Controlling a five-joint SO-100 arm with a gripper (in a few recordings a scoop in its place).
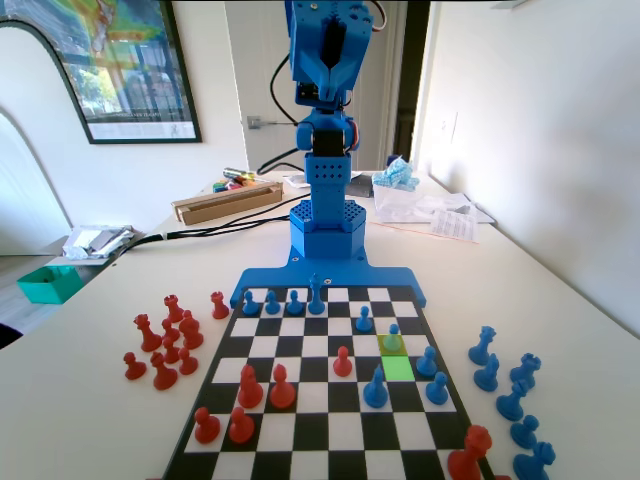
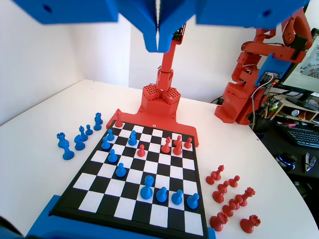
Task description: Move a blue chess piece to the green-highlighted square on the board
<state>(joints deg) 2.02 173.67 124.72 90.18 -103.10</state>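
Spotting the gripper up at the top edge of the wrist view, clenched tight, jaws flat against each other, gripping nothing. Hanging well above the board, far clear of every piece.

Over to the fixed view now: finding the blue arm reared up tall at the far end of the board. Picking out the green-highlighted square on the right half, bare, with nothing standing on it. Catching the blue chess piece just behind it, upright on the yellow-olive square, one square nearer the arm. Noting more blue pawns close by: one just left of the green square and a little nearer the camera, one just right of it, another nearer the camera on that same side. Seeing a red pawn a couple of squares to the left.

Off the board on the table: a cluster of blue pieces along the right, a cluster of red pieces along the left
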